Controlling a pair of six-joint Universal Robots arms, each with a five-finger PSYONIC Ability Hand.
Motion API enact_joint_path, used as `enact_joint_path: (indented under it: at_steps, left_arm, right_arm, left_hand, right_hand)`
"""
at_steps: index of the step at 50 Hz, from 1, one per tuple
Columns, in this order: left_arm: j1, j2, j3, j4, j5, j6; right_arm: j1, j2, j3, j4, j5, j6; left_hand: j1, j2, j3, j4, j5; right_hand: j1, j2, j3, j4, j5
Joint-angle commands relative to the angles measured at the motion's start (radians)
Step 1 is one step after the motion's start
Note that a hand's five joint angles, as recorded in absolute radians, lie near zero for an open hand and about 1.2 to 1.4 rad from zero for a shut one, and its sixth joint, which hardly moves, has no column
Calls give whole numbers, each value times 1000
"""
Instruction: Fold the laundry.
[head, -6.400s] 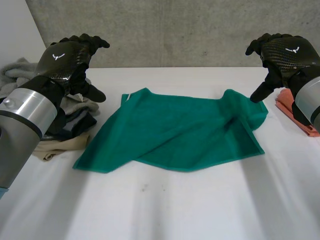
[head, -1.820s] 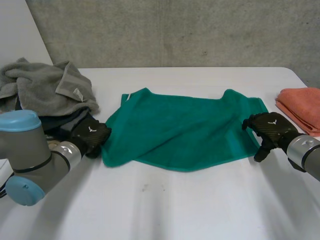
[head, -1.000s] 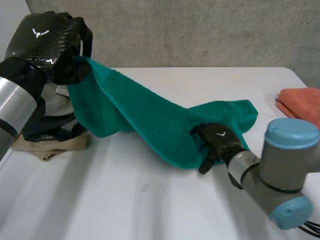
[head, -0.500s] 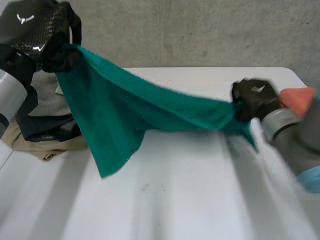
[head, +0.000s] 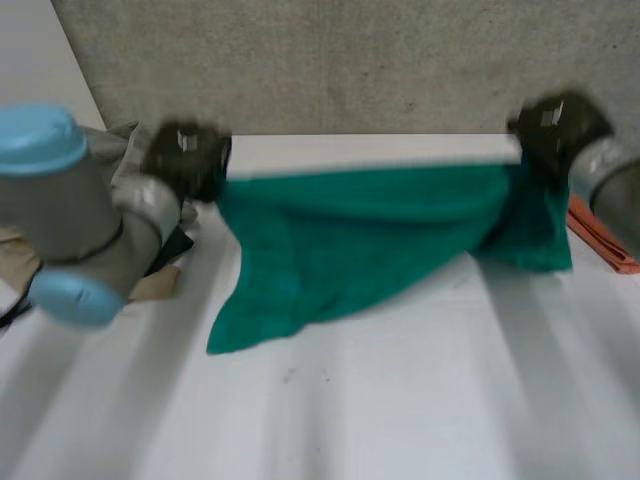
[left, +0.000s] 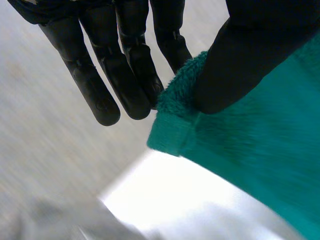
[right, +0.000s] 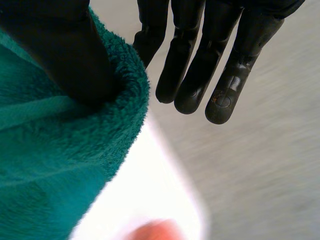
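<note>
The left hand (head: 188, 158), at about ten o'clock over the tabletop (head: 400, 410), pinches one top corner of the green towel (head: 370, 235) between its thumb and nearly straight fingers (left: 125, 75). The right hand (head: 555, 125), at about two o'clock, clamps the other top corner the same way. The towel hangs stretched between them, top edge taut, its lowest corner drooping toward seven o'clock, and an orange cloth (head: 605, 245) lies at three o'clock.
</note>
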Motion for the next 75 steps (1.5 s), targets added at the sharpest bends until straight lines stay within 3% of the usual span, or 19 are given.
enact_joint_path:
  at_steps: [1,7,20,24,29,31,34,37,43,50,58,65,75]
  left_arm:
    - [-11,-2,289,308,-50,0]
    - [-20,94,208,412,-59,0]
    - [-23,115,-277,361,-55,-6]
    - [-23,104,-378,351,-55,-5]
    - [-32,57,-431,350,-50,-3]
    - [-45,51,-432,350,-52,-5]
    - [-49,58,-432,349,-52,-6]
    - [-42,110,-437,340,-52,-8]
    - [-38,157,-448,324,-52,-9]
    - [-29,180,-464,291,-50,-11]
    - [-26,177,-471,283,-52,-13]
    - [-25,177,-469,285,-52,-11]
    - [-19,175,-469,285,-50,-11]
  right_arm:
    - [21,11,-122,-542,39,44]
    - [27,6,-153,-510,6,66]
    - [-9,-34,26,85,-138,-3]
    - [-6,17,158,125,-182,-110]
    - [1,140,223,106,-162,-194]
    - [-1,166,224,82,-158,-160]
    - [-13,161,244,28,-165,-45]
    - [-53,119,275,-7,-190,103]
    - [-156,-53,378,-19,-264,335]
    - [-298,-95,466,59,-262,487]
    - [-361,-93,591,76,-293,466]
    - [-358,-77,642,-41,-351,339]
    - [-351,34,603,-119,-345,248]
  left_hand:
    - [250,197,204,194,249]
    - [250,197,204,194,249]
    - [250,197,204,194,249]
    - [250,197,204,194,249]
    - [250,197,204,194,249]
    - [250,197,204,194,249]
    - [250,197,204,194,249]
    - [250,197,204,194,249]
    - [250,197,204,194,249]
    - [250,197,204,194,249]
    - [250,197,204,194,249]
    - [250,197,204,194,249]
    - [250,197,204,194,249]
  right_hand:
    - [356,216,215,206,260]
    - [356,216,215,206,260]
    - [356,216,215,206,260]
    - [356,216,215,206,260]
    - [356,216,215,206,260]
    - [86,-54,-55,-64,-10]
    - [-711,-851,-852,-861,-807]
    - [-866,-1005,-1007,-1016,-961]
    - [-866,-1005,-1007,-1016,-961]
    - [-866,-1005,-1007,-1016,-961]
    - [-468,-608,-609,-618,-564]
    - [-497,-637,-638,-647,-593]
    - [-509,-649,-650,-659,-605]
